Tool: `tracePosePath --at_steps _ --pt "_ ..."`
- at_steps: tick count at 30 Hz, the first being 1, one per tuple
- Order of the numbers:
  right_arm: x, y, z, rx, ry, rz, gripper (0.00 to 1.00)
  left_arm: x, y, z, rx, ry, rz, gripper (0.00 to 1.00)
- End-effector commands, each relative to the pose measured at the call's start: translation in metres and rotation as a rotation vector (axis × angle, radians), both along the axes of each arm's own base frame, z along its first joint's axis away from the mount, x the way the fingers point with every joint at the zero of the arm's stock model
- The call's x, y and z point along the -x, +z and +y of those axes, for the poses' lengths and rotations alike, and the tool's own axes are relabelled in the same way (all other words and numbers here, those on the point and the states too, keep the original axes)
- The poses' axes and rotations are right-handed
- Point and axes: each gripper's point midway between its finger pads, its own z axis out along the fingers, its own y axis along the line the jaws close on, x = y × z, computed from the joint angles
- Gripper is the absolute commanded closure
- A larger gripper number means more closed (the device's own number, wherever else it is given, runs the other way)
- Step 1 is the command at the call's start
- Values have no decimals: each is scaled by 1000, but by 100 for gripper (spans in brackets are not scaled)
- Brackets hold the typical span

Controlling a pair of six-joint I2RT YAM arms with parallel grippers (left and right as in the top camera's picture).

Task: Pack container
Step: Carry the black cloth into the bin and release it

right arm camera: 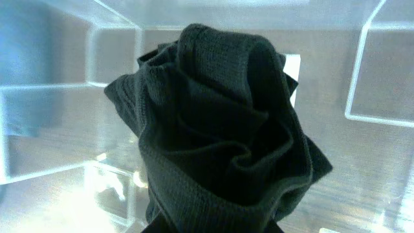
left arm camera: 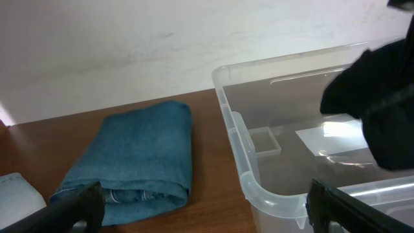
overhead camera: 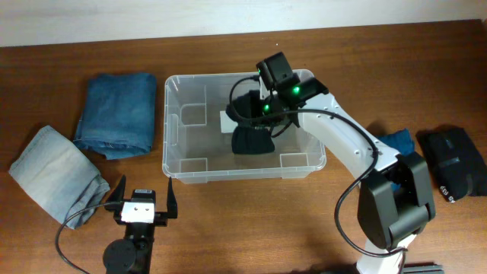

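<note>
Sitting mid-table, the clear container [overhead camera: 167, 129] has the right gripper [overhead camera: 257, 122] reaching inside it, jaws nearly closed on a bunched black knit garment [overhead camera: 253, 141] beside the white label [overhead camera: 227, 120]. Just near its near-left corner, the left gripper [overhead camera: 144, 192] stands wide open, holding nothing. Folded blue jeans [overhead camera: 118, 113] lie to the left, with paler folded denim [overhead camera: 55, 173] farther left.

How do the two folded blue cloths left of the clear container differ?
Colour: the darker cloth is a deep blue; the paler cloth is a washed grey-blue.
Place: the darker cloth lies close beside the container's left wall; the paler cloth lies farther left, nearer the robot.
Pose: the darker cloth sits nearly square to the table; the paler cloth is turned diagonally.
Both are folded and lie outside the container.
</note>
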Motion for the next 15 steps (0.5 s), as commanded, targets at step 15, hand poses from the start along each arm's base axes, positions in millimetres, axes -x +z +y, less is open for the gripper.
tracePosePath --at_steps 15 --pt "5 -24 7 -33 15 -21 75 0 -1 -1 -16 -10 -3 1"
